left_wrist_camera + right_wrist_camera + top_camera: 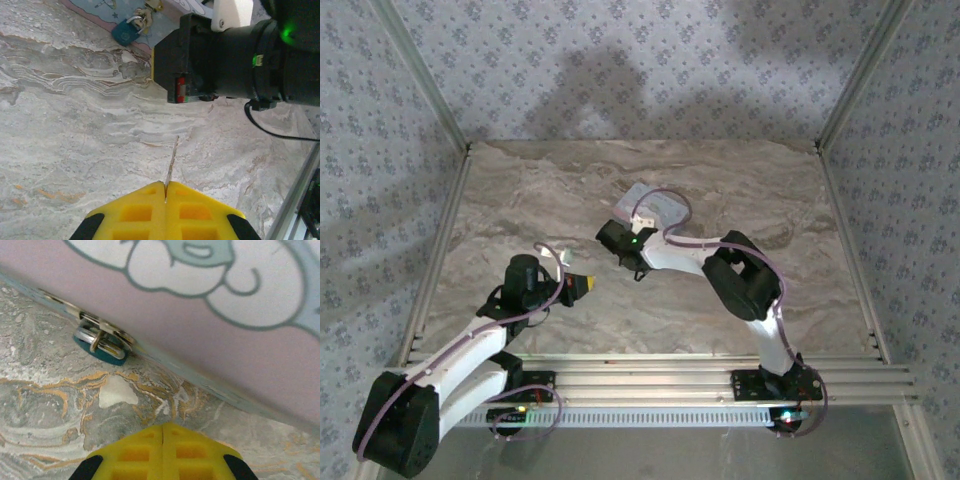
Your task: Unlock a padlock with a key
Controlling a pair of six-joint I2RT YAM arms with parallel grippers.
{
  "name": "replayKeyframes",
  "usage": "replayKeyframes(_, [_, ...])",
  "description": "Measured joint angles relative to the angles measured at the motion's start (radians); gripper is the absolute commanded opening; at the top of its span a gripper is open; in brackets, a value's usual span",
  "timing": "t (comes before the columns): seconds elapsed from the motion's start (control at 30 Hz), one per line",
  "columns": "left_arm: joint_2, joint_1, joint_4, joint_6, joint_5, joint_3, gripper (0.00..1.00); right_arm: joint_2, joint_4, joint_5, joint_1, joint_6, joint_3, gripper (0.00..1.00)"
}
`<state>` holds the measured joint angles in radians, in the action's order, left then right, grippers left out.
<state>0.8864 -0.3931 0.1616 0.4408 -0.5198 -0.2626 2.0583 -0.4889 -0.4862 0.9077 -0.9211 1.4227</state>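
The dark-blue padlock (125, 33) hangs on the hasp of a pale blue tin (159, 31) and rests against the marble table. In the right wrist view the padlock (101, 351) sits under the tin's edge, up and left of my right gripper (164, 427), which is shut with nothing between its yellow fingers. My left gripper (165, 184) is shut on the key (172, 156), a thin metal blade seen edge-on, sticking out forward over the table. The key points toward the tin but is well short of the padlock. From above, the left gripper (586, 285) is left of and nearer than the tin (655, 208).
The tin's cartoon lid (210, 310) looms close above the right gripper. The right arm's black wrist (225, 55) and its cable lie across the top right of the left wrist view. Patterned walls enclose the marble table (520, 200); a metal rail (650, 375) runs along its near edge.
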Motion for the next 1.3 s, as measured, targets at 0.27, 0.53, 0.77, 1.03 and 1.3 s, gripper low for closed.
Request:
replayKeyframes(0.27, [-0.002,-0.002,0.0,-0.014,-0.012,0.0,0.0,-0.193,-0.009,0.034,-0.009,0.034,-0.104,0.1])
replayKeyframes(0.53, [0.039,-0.002,-0.002,-0.024,-0.003,-0.003,0.0,-0.127,-0.072,0.016,-0.033,0.184,0.138,0.51])
replayKeyframes(0.77, [0.082,-0.002,0.003,-0.03,0.001,-0.024,0.0,0.211,-0.144,0.079,-0.113,0.414,0.676,0.58])
replayKeyframes(1.03, [0.122,-0.002,0.008,-0.033,0.012,-0.025,0.0,0.426,-0.202,0.126,-0.185,0.62,0.898,0.6])
replayKeyframes(1.3, [0.152,-0.009,0.021,-0.033,0.012,-0.042,0.0,0.28,-0.145,0.092,-0.153,0.694,0.632,0.56])
